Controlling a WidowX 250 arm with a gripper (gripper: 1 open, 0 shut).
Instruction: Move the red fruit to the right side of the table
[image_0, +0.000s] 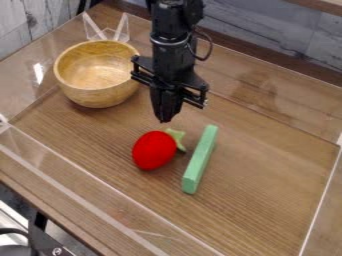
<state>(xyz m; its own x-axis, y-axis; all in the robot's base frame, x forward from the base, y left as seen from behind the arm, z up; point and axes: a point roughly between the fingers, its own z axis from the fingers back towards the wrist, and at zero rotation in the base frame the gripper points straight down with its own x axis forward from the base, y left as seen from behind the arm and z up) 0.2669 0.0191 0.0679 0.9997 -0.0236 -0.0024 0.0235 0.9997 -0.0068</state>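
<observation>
The red fruit (156, 150) lies on the table (267, 195), near the middle. It is small, round and matte, with a pale green leafy top. The gripper (168, 117) hangs just above its far side, pinched shut on nothing. The grab looks missed, so the next move calls for opening and coming down around the fruit. Just right lies a long, flat green bar (201, 159). Far left sits a round wooden bowl (94, 72).

On the wood-grain surface (267, 190) there are one red fruit (155, 150), one long light-green bar (201, 158), one wooden bowl (94, 73), and one robot arm (171, 50) above them.
</observation>
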